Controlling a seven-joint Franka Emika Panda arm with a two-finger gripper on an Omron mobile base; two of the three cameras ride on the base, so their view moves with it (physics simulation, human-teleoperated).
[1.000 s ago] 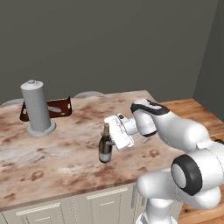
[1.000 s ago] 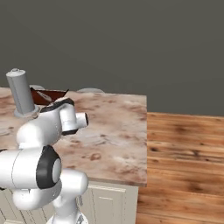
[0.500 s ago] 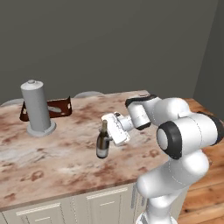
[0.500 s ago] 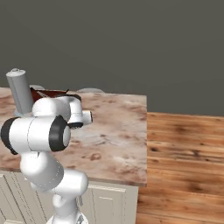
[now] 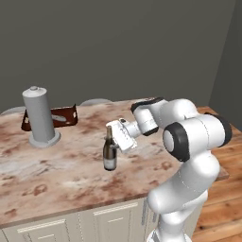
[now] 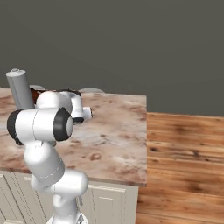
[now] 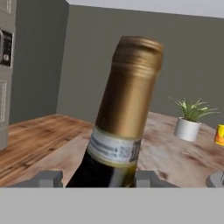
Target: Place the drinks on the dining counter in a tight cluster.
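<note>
The fingers (image 5: pixel 115 140) stay closed on the wine bottle (image 5: pixel 109 151), which has drifted slightly leftward over the marble counter (image 5: pixel 56 170) and stands upright there, seemingly ready for release near the cluster spot.

Behind everything we see a plain dark grey wall (image 5: pixel 118 42), evenly lit, and to the right a warm brown wooden plank floor (image 6: pixel 183 162). Cream panelled cabinets (image 5: pixel 71 224) stand below the marble top, on which we find a tall grey cylinder on a round base (image 5: pixel 40 117) with a dark reddish-brown tray (image 5: pixel 64 116) just behind it. In the hand view we also make out a small green plant in a white pot (image 7: pixel 189 120) and grey walls meeting at a corner.
</note>
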